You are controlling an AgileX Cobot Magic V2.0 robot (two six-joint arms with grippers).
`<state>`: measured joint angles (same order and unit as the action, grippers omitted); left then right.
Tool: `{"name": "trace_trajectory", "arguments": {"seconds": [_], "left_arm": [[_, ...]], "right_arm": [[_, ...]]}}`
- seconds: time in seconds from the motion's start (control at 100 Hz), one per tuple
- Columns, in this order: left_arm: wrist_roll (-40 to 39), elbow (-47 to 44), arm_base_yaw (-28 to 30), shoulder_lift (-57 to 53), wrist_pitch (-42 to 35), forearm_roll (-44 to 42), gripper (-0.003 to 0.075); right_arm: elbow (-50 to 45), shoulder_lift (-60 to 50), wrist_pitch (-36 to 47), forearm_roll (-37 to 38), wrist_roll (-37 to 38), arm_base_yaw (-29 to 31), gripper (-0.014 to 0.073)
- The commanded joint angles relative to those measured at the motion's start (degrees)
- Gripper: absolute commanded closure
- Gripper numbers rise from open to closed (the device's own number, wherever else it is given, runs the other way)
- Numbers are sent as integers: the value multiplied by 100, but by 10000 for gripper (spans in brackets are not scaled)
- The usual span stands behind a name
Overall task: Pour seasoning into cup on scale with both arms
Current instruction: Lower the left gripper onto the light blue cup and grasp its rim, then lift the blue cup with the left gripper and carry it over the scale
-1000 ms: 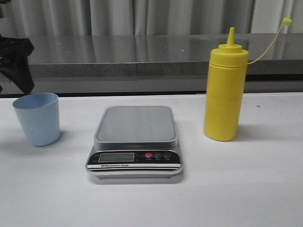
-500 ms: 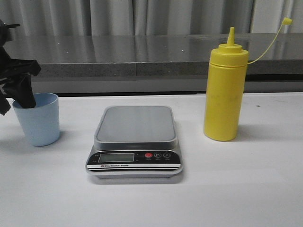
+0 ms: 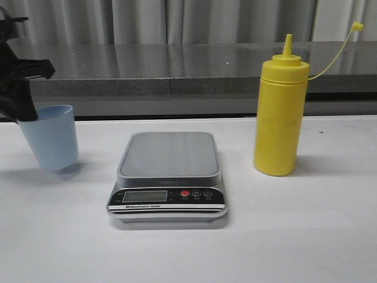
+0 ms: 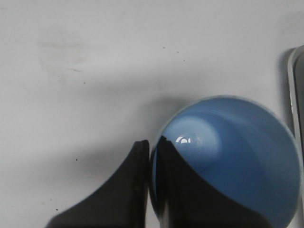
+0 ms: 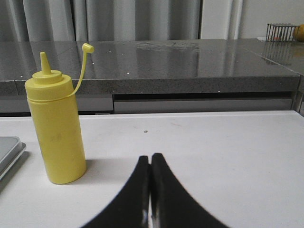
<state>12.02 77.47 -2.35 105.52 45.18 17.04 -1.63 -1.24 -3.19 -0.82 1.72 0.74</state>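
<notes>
The light blue cup (image 3: 54, 137) hangs tilted a little above the table, left of the scale (image 3: 168, 177). My left gripper (image 3: 23, 111) is shut on the cup's left rim, one finger inside and one outside, as the left wrist view shows (image 4: 151, 145) with the cup (image 4: 242, 152) seen from above. The scale's grey platform is bare. The yellow seasoning bottle (image 3: 281, 112) stands upright right of the scale, its cap hanging off on its tether. My right gripper (image 5: 150, 157) is shut and empty, low over the table, with the bottle (image 5: 54, 130) apart from it.
A grey stone counter (image 3: 177, 68) and curtains run behind the white table. The scale's edge shows in the left wrist view (image 4: 297, 95) next to the cup. A wire rack (image 5: 282, 32) stands on the counter far from the table.
My left gripper came down onto the cup's rim, closed on it, and has lifted the cup slightly and tilted it. The bottle, the scale and the right arm have not moved.
</notes>
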Motion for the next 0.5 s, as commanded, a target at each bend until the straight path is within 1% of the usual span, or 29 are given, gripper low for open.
{"name": "trace_trajectory", "arguments": {"seconds": [0.0, 0.11, 0.2, 0.49], "left_arm": [[10, 405, -59, -277, 191, 132, 740], [10, 775, -171, -277, 562, 132, 740], [10, 1122, -385, -277, 742, 132, 740], [10, 1999, -1467, -250, 916, -106, 740]], "right_arm": [[112, -59, 433, 0, -19, 18, 660], [112, -59, 433, 0, -19, 18, 660], [112, -59, 433, 0, -19, 18, 660], [112, -59, 433, 0, -19, 18, 660]]}}
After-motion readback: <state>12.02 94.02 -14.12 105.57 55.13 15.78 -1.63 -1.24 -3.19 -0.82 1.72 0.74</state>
